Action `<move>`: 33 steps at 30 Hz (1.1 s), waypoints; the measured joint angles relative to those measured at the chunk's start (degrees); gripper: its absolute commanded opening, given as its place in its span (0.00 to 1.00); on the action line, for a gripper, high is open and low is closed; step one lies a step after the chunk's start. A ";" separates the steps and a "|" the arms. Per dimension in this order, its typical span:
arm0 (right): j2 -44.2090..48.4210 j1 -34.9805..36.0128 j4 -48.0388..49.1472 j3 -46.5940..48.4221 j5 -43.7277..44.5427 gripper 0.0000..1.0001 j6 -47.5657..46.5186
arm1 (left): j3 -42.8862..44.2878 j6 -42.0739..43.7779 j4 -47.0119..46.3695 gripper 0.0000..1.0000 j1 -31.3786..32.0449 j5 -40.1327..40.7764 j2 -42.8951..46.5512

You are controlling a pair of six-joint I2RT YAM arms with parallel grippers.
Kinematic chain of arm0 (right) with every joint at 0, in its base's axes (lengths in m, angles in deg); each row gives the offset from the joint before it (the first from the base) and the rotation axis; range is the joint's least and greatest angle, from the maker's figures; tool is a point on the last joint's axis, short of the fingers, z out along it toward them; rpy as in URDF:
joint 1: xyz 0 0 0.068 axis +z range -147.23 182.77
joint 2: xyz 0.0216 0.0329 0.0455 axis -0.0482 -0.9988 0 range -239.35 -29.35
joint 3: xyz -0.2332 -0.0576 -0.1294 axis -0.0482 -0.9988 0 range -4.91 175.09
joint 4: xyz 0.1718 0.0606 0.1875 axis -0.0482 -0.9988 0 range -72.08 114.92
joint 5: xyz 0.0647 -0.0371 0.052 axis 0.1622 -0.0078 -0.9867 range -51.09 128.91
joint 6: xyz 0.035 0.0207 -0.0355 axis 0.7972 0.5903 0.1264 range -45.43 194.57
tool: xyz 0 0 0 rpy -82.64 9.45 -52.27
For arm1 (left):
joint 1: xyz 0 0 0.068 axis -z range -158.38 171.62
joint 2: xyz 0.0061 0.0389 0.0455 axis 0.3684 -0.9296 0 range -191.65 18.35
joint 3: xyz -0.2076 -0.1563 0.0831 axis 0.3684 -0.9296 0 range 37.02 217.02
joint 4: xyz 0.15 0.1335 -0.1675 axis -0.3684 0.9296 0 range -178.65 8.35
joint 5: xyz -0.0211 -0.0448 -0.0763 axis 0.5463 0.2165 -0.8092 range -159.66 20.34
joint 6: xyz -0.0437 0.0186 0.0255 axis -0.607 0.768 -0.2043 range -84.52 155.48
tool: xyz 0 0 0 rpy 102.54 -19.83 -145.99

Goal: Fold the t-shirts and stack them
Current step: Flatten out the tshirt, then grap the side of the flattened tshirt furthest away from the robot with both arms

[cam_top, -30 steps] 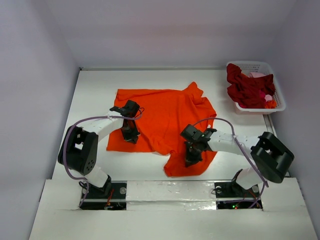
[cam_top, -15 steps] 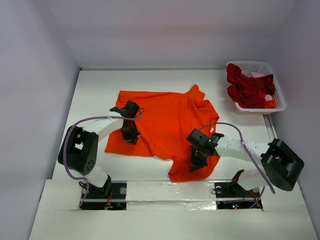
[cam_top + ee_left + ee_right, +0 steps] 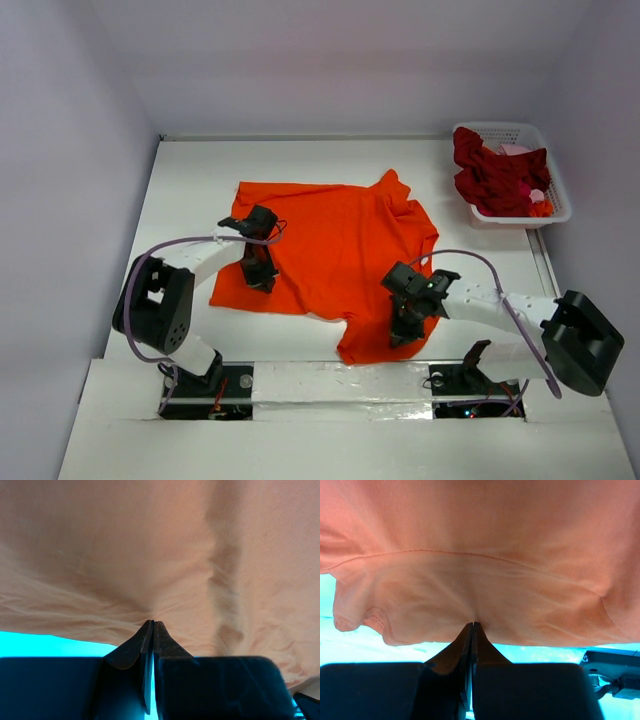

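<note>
**Left hand.** My left hand (image 3: 264,282) was closed. Its two fingers (image 3: 134,649) were pressed together with a pinch of the orange t-shirt (image 3: 340,235) caught at their tips. In the left wrist view the cloth puckered toward that pinch and spread away ahead of the hand and to both sides. A soft crease ran up through the cloth just right of the tips. The shirt's near edge lay just behind and to the left of the hand, with bare worktop (image 3: 190,180) beyond it.

**Right hand.** My right hand (image 3: 401,336) was also closed, its fingers (image 3: 451,650) meeting on the same shirt. In the right wrist view a stitched seam crossed the cloth ahead of the tips. A rolled hem edge hung to the left of the hand.

**Position of the shirt.** From above, the orange t-shirt lay spread on the worktop between my two hands and ahead of them. Most of it was to the right of my left hand and to the left of and beyond my right hand. A small lobe of cloth lay nearer my base than the right hand.

**Other items.** A white lattice basket (image 3: 560,195) stood far ahead and to the right of my right hand, well apart from the orange shirt. It held a dark red t-shirt (image 3: 490,180) with pale pink cloth (image 3: 515,150) behind it.
</note>
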 measured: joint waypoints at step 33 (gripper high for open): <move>-37.59 -41.44 4.68 62.05 4.15 0.70 -28.50 | 38.84 5.95 -14.21 0.47 -16.96 0.94 -22.38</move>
